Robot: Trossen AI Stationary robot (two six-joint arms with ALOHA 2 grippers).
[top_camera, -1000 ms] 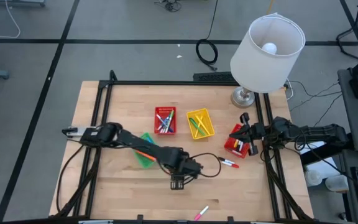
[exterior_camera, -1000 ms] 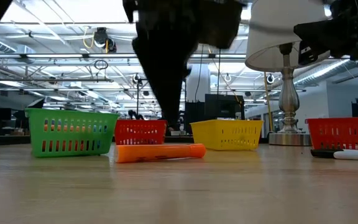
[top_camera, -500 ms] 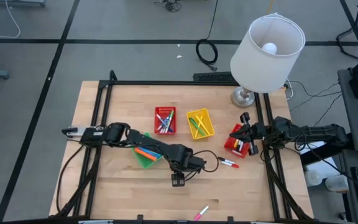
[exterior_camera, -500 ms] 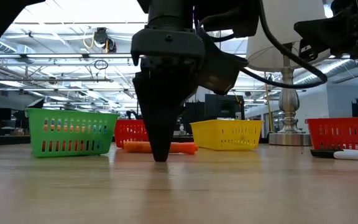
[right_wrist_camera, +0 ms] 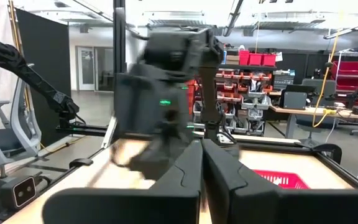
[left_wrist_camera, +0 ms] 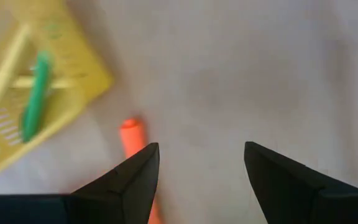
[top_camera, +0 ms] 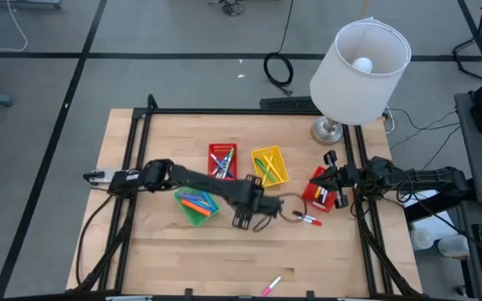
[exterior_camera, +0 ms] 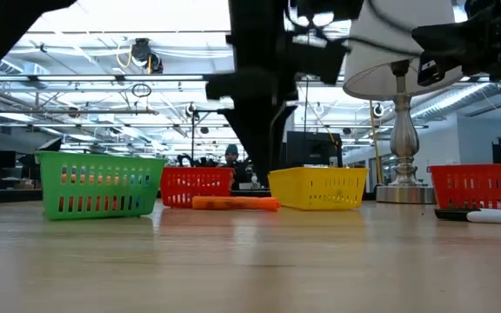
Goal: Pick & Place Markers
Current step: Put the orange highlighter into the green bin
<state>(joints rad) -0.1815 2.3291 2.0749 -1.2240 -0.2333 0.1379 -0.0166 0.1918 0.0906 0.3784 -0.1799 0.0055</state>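
Observation:
An orange marker (exterior_camera: 233, 203) lies flat on the table in front of the yellow basket (top_camera: 269, 165); the arm hides it in the high view. My left gripper (left_wrist_camera: 201, 146) is open, points down over the table's middle (top_camera: 242, 222), and the marker (left_wrist_camera: 132, 134) runs under one finger. The yellow basket (left_wrist_camera: 23, 93) holds a green and two yellow markers. The green basket (top_camera: 197, 206) holds orange and blue markers. My right gripper (right_wrist_camera: 202, 144) is shut, raised at the right edge (top_camera: 326, 178). My left gripper comes from above with open fingers. One finger (left_wrist_camera: 135, 174) stands over the orange marker's shaft, whose capped end (left_wrist_camera: 131, 129) sticks out past it on the table. Whether the finger touches the marker, I cannot tell.
A red basket (top_camera: 222, 161) with markers stands beside the yellow one, another red basket (top_camera: 315, 192) by the right gripper. A red-and-white marker (top_camera: 308, 220) and a pink marker (top_camera: 270, 287) lie loose on the table. A lamp (top_camera: 360, 63) stands at the far right.
My left gripper has gone toward the far edge and a little right, toward the yellow basket, rolling about its own axis. The orange marker has slid along the table away from the near edge and now lies close to the yellow basket.

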